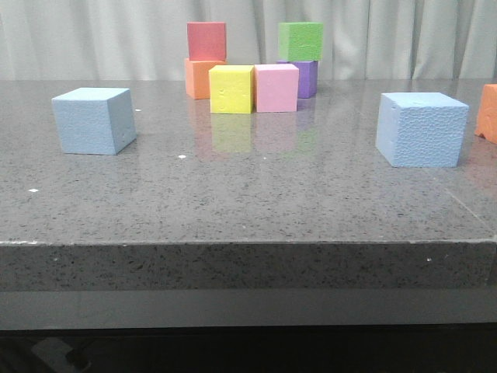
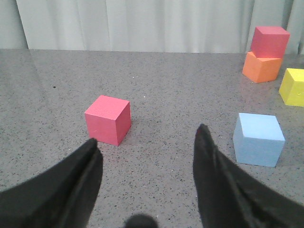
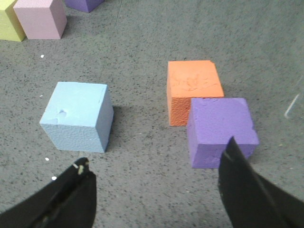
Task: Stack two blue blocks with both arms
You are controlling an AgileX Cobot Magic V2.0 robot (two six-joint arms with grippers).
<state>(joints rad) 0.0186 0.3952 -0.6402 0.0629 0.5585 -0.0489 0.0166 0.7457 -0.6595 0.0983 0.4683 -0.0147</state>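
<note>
Blocks pale blue, pebbled, well apart; left gripper, right gripper agape, empty.

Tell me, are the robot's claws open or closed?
Open, both. The left gripper and right gripper each show fingers spread wide with bare table between them, holding nothing.

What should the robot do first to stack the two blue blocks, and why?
Probably bring the right hand down over the right blue block. Both blue blocks sit far apart on the table, untouched, and both hands are open and empty. The left hand could then fetch the left blue block.
</note>
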